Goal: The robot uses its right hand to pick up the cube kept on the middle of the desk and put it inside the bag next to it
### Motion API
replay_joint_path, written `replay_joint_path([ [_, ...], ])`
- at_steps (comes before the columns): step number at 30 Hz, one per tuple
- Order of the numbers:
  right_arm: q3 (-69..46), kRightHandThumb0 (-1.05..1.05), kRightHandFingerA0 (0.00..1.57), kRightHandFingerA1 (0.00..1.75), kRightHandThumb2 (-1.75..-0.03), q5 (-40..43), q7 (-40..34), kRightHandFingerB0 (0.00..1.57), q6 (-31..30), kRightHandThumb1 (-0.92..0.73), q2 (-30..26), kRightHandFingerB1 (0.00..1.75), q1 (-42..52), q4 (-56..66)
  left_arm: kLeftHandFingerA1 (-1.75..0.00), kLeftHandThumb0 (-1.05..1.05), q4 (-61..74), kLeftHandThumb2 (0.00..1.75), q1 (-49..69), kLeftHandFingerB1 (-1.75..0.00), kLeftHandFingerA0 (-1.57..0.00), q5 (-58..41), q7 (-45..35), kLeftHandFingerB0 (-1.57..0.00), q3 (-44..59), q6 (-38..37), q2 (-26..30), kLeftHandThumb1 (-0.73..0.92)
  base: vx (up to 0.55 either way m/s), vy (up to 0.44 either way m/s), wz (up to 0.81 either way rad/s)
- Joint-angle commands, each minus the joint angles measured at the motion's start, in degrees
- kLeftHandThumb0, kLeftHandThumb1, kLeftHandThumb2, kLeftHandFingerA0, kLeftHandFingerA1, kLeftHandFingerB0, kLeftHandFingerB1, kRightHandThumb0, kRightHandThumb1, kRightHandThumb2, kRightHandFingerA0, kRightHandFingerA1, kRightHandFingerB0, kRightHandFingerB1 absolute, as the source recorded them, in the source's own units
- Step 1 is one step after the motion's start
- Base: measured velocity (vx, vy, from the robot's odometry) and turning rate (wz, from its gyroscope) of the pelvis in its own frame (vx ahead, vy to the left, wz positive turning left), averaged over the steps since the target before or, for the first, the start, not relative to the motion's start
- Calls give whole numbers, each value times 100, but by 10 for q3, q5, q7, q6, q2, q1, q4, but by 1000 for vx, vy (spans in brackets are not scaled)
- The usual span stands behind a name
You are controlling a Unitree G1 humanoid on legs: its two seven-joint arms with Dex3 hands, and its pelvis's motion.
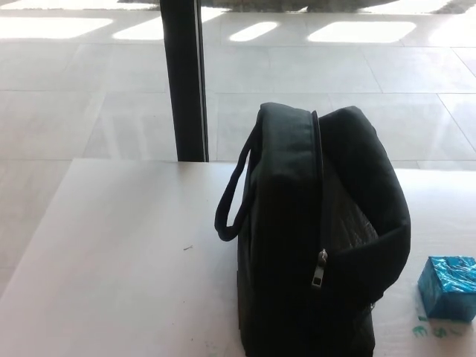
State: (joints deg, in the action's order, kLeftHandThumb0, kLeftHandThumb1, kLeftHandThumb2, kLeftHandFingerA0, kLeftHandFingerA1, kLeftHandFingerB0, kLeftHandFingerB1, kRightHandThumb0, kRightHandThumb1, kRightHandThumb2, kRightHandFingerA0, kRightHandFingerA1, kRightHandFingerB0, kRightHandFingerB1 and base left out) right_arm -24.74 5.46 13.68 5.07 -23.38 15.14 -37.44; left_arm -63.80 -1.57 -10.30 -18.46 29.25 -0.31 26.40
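The black bag [312, 238] stood upright nearest the camera on the white desk [119, 253], its zipper open along the top and one carry handle [230, 197] looping off its left side. The shiny blue cube [448, 287] sat on the desk to the right of the bag, near it but apart. Behind the bag rose a dark pillar [184, 78]. Neither robot hand was in view.

A white desk [111, 268] fills the near part of the scene. Beyond its far edge a black upright post [184, 78] stands left of centre on a pale tiled floor [387, 97], where bright patches of light lie at the far side.
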Motion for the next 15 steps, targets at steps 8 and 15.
replay_joint_path([
  [8, -171, -72, 12, 54, -94, 195, 43, 5, -110, -62, -36, 41, -51, 157, -153, -105, -31, 89, -2, -147, -29, -41, -55, -13, 21, -17, 13, 56, 0, 0, 0],
  [15, -166, -63, 19, 45, -64, 219, 21, 14, -174, -79, -45, 25, -139, 287, -154, -105, -35, 89, -5, -146, -27, -41, -58, -11, 19, -15, 16, 53, 0, 0, 0],
])
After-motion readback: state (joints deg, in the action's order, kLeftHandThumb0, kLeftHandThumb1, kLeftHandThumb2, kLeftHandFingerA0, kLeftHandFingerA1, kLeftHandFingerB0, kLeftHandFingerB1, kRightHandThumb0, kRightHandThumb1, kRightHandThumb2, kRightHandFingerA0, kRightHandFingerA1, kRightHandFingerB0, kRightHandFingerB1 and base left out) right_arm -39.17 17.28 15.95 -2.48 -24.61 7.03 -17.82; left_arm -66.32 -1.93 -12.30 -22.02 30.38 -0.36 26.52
